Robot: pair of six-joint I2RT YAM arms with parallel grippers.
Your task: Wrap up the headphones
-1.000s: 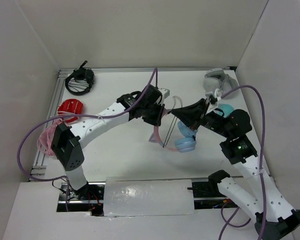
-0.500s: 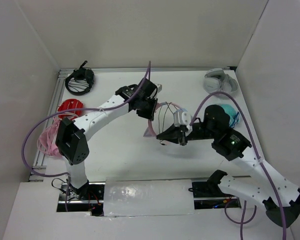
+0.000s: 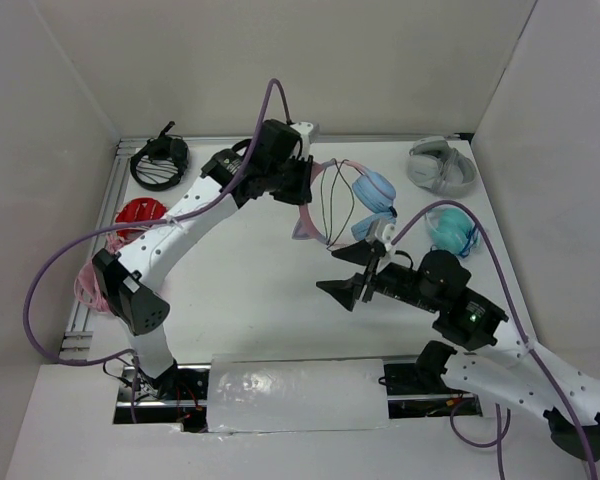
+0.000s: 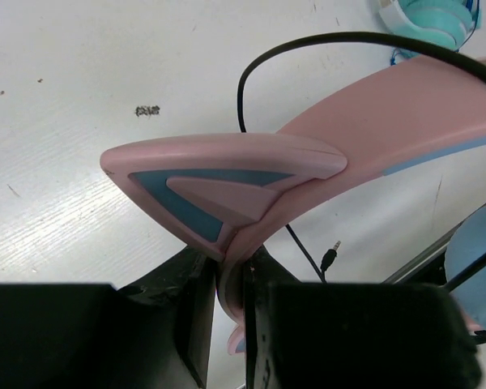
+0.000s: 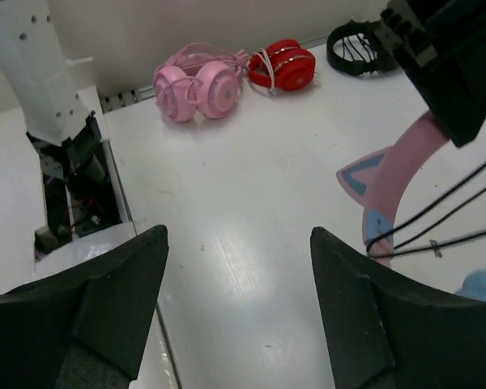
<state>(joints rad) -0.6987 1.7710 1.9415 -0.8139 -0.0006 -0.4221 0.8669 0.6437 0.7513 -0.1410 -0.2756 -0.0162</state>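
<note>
The headphones hang above the table's far middle: a pink cat-eared headband, two light blue ear cups and a black cable looped several times across the band. My left gripper is shut on the headband just below one cat ear. The cable's jack plug dangles free. My right gripper stands open and empty to the near side of the headphones, apart from them. In the right wrist view, bare table shows between its jaws, and the headband is at the right.
Other headphones lie around the table: grey and turquoise at the right, black, red and pink along the left edge. A foil-covered board lies at the near edge.
My right gripper has opened, let go of the cable and drawn back toward the near side. My left arm has carried the headphones up and toward the far side.
</note>
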